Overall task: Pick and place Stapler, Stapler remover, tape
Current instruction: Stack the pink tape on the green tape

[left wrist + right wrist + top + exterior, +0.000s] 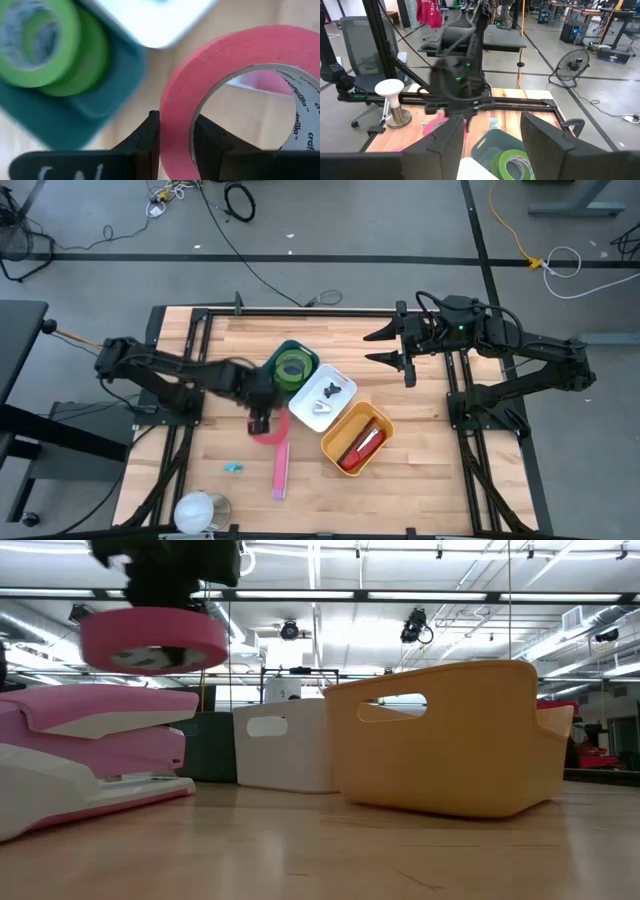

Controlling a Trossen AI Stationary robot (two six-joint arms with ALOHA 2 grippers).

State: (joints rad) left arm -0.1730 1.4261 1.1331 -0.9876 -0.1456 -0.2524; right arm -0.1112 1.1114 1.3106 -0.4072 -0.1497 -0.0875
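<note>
1. Left arm reaches from the table's left side toward the middle, forearm lying low and nearly level across the wood.
2. Left gripper (260, 420) sits over the table centre, just beside the green bin (272, 367). In the left wrist view its fingers (150, 137) pinch the wall of the pink tape roll (240, 95), one finger outside the ring, one inside. Jaws narrowly parted, closed onto the roll's wall.
3. Low view: pink tape roll (153, 640) hangs clear of the table, flat side down, above the pink stapler (90, 755).
4. Pink stapler (280, 470) lies lengthwise on the wood, in front of the bins, near the table's front edge.
5. Green bin holds green tape rolls (292, 366).
6. White bin (322, 402) stands between the green bin and the yellow bin (357, 439). It holds a small dark item; I cannot tell what it is. The yellow bin holds a red item.
7. Right arm is folded back at the table's right rear. Right gripper (385, 346) hovers high, pointing toward the table's middle, jaws spread and empty.
8. Small teal item (233, 468) lies on the wood left of the stapler. White lamp-like object (197, 512) stands at the front left corner.
</note>
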